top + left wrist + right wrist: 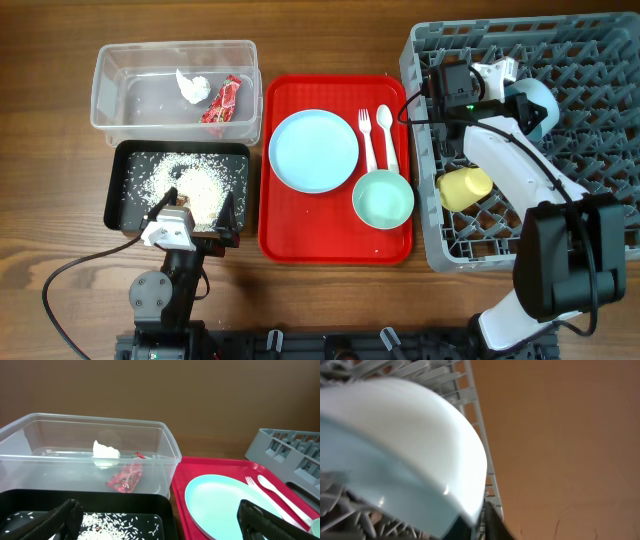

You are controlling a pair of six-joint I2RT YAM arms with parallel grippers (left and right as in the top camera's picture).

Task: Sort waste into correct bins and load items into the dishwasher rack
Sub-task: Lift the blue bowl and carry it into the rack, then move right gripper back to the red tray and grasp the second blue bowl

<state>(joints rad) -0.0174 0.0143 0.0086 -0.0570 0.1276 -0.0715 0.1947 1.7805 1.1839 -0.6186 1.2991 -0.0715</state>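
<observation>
The right end effector grips the small light blue bowl over the dishwasher rack, near the yellow cup. The left end effector hangs open over the black tray of rice scraps.
</observation>
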